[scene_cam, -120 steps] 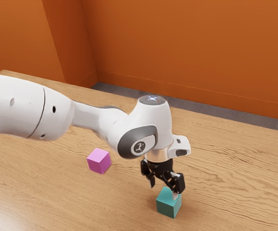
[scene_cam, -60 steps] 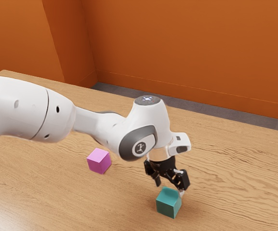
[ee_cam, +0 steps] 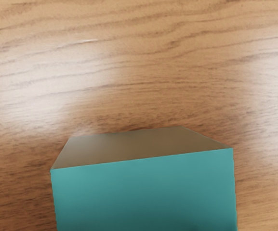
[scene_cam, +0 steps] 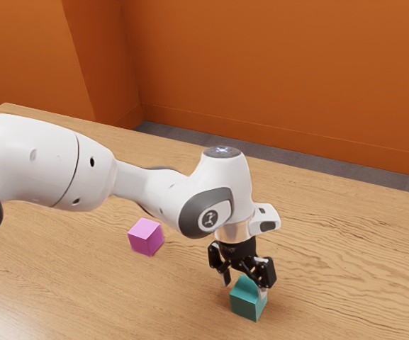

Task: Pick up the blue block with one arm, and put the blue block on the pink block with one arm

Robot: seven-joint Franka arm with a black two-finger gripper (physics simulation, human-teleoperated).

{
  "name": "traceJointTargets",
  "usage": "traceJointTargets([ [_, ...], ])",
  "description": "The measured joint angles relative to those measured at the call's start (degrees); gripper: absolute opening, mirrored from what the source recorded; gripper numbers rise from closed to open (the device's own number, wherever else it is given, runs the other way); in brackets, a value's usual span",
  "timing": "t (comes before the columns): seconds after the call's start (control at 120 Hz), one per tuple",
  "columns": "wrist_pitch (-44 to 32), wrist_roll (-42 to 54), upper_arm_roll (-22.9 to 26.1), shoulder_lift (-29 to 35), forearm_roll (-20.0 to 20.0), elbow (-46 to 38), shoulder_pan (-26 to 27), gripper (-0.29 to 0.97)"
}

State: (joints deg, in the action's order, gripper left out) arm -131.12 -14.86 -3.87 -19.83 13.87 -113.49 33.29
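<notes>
The gripper has turned at the wrist and come down. Its fingers, a second ago already open over the teal block, still stand spread on either side of the block's top.

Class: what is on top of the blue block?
Nothing rests on the blue block; the gripper hovers just over it, fingers open. Its top is partly hidden behind the gripper.
</notes>
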Motion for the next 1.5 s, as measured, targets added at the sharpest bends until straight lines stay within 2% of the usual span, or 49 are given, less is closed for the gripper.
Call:
traceJointTargets([
  [0.3, 0.15, -1.32, -0.54, -0.32, 0.15, 0.68, 1.21, 0.66],
  [0.633, 1.97, -5.61, -2.03, -0.05, 4.28, 0.47, 1.51, 0.66],
  [0.85, 2.09, -7.24, -2.25, -0.32, -1.37, 0.71, 1.76, 0.66],
  [1.267, -2.6, -7.64, -2.59, -1.28, -1.4, 0.29, 3.59, 0.66],
  [1.5, -4.6, -6.45, -6.12, -1.07, -4.5, -0.14, 6.56, 0.66],
])
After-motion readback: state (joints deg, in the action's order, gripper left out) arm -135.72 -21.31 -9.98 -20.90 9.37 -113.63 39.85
